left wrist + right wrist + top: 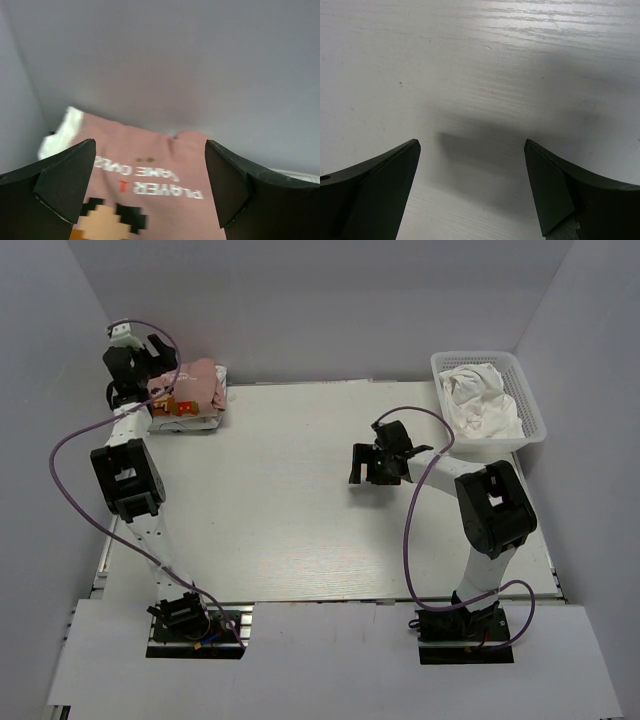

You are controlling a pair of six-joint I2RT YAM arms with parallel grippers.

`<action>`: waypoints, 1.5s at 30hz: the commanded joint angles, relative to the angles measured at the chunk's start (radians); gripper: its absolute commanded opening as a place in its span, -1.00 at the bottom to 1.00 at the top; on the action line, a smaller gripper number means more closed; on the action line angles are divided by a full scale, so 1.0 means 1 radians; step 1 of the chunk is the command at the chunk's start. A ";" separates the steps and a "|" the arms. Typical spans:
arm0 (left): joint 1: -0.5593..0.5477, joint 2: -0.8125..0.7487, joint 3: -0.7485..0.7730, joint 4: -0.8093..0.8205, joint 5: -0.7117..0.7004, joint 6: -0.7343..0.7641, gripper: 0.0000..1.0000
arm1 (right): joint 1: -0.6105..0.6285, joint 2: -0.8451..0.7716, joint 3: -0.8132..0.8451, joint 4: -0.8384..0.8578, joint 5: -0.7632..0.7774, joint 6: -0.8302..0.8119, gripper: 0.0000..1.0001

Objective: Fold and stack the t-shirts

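Observation:
A folded dusty-pink t-shirt (195, 385) with a pixel-art print lies on a folded white t-shirt (192, 423) at the table's far left corner. My left gripper (163, 362) hovers just over that stack, open, with nothing between its fingers. In the left wrist view the pink t-shirt (160, 165) and its white lettering fill the gap under the left gripper (150, 145), and white cloth (60, 132) peeks out at the far left. My right gripper (362, 452) is open above bare table right of centre, and the right wrist view shows this gripper (471, 144) holding nothing. More crumpled white t-shirts (480, 400) lie in a basket.
A white plastic basket (537, 410) stands at the far right corner of the white table (290, 520). Grey walls close in on the left, back and right. Purple cables loop from both arms.

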 commanded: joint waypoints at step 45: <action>-0.379 0.178 0.477 -0.848 -0.787 0.293 1.00 | 0.004 -0.190 -0.207 0.067 0.012 -0.045 0.81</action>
